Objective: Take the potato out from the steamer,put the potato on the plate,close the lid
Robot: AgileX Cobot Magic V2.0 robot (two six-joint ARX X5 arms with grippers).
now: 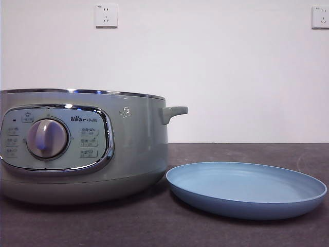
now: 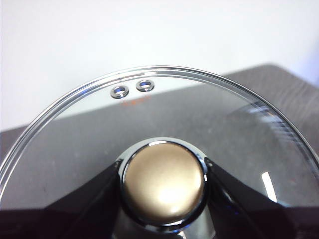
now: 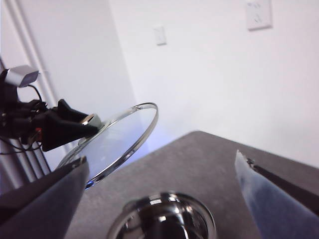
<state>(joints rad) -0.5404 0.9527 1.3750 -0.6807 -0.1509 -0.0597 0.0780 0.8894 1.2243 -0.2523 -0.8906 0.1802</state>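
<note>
Above the table, left hand (image 2: pixel 164 186) clamped on lid (image 2: pixel 199 114) knob, lid tilted

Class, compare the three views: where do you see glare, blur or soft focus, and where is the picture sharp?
Front view: evenly lit and sharp, soft shadow under the plate, thin highlights on the steamer rim. Left wrist view: bright glare on the lid knob, gripped by the left claw. Right wrist view: the right claw is near and blurred, walls washed out.
</note>
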